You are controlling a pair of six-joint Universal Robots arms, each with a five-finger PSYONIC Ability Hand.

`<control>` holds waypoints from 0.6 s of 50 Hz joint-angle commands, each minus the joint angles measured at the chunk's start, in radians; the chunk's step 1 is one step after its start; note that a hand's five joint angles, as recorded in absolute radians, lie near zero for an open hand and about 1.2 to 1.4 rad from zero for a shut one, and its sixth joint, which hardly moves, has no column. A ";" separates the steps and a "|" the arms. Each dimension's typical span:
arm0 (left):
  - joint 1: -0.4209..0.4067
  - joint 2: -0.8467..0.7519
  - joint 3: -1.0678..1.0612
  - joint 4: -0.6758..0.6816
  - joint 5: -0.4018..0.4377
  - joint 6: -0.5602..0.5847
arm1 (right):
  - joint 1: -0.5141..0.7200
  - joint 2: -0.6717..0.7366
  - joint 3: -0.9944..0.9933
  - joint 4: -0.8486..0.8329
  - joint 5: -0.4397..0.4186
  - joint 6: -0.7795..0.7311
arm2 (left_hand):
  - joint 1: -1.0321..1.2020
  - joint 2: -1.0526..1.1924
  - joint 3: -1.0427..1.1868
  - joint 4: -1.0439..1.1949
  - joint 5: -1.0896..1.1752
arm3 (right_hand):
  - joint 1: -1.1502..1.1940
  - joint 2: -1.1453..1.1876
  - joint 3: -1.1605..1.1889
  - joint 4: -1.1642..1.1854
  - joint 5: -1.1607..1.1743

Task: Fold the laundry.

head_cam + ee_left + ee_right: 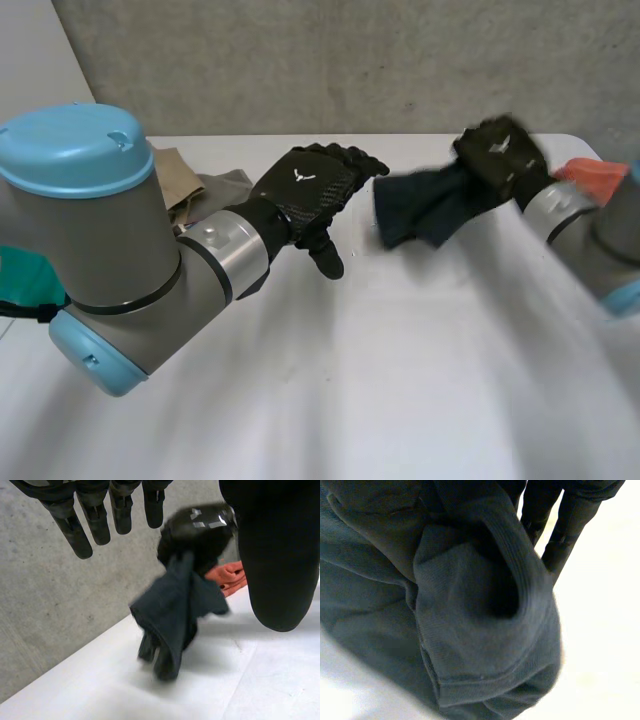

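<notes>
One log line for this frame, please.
right hand: shut on dark grey cloth, cloth hanging | left hand: open, empty | orange cloth: behind right hand

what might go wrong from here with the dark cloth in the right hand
The dark grey-blue cloth hangs bunched from the right hand alone, the left hand open and apart, so it may land crumpled rather than flat. The orange cloth lies close by the right hand and might get dragged along.
</notes>
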State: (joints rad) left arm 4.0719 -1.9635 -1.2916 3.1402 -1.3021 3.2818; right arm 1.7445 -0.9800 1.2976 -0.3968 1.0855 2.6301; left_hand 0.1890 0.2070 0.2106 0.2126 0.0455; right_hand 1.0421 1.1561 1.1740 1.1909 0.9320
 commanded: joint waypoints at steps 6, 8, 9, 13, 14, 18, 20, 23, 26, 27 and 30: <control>-0.004 0.002 0.011 0.023 -0.002 -0.001 | -0.243 0.095 -0.357 -0.258 -0.001 0.395 | 0.010 -0.008 -0.012 -0.014 -0.021 | 0.354 0.240 0.222 0.205 0.290; -0.005 0.002 0.009 0.023 -0.002 -0.001 | -0.282 0.153 -0.441 -0.267 -0.001 0.432 | 0.010 -0.008 -0.012 -0.014 -0.021 | 0.354 0.240 0.222 0.205 0.290; -0.005 0.002 0.009 0.023 -0.002 -0.001 | -0.293 0.176 -0.474 -0.266 -0.001 0.433 | 0.010 -0.008 -0.012 -0.014 -0.021 | 0.354 0.240 0.222 0.205 0.290; -0.004 0.000 0.009 0.023 -0.002 -0.001 | -0.356 0.311 -0.615 -0.267 -0.006 0.442 | 0.010 -0.008 -0.012 -0.014 -0.021 | 0.354 0.240 0.222 0.205 0.290; -0.004 0.000 0.009 0.023 -0.002 -0.001 | -0.370 0.337 -0.642 -0.270 -0.009 0.445 | 0.010 -0.008 -0.012 -0.014 -0.021 | 0.354 0.240 0.222 0.205 0.290; -0.002 -0.002 0.009 0.023 -0.002 -0.001 | -0.416 0.484 -0.759 -0.290 -0.032 0.450 | 0.013 -0.005 -0.009 -0.011 -0.018 | 0.354 0.240 0.222 0.205 0.290; -0.004 -0.006 0.008 0.023 -0.002 -0.001 | -0.447 0.558 -0.785 -0.333 -0.073 0.452 | 0.013 -0.005 -0.009 -0.011 -0.018 | 0.354 0.240 0.222 0.205 0.290; -0.007 -0.012 0.003 0.023 -0.002 -0.001 | -0.482 0.625 -0.753 -0.436 -0.143 0.468 | 0.016 -0.002 -0.006 -0.008 -0.015 | 0.354 0.240 0.222 0.205 0.290; -0.007 -0.014 -0.001 0.023 -0.002 -0.001 | -0.508 0.644 -0.687 -0.488 -0.193 0.496 | 0.016 -0.002 -0.006 -0.008 -0.015 | 0.354 0.240 0.222 0.205 0.290; -0.008 -0.015 -0.003 0.023 -0.002 0.001 | -0.525 0.644 -0.635 -0.513 -0.219 0.502 | 0.016 -0.002 -0.006 -0.008 -0.015 | 0.354 0.240 0.222 0.205 0.290; -0.008 -0.015 -0.006 0.023 -0.003 0.001 | -0.548 0.639 -0.555 -0.537 -0.252 0.505 | 0.016 -0.002 -0.006 -0.008 -0.015 | 0.354 0.240 0.222 0.205 0.290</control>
State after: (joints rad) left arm 4.0653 -1.9755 -1.2907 3.1630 -1.3042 3.2818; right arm 1.2462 -0.3490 0.5836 -0.8482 0.9195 3.1120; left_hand 0.1890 0.2070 0.2106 0.2126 0.0455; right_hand 1.0421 1.1575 1.1740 1.2005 0.9434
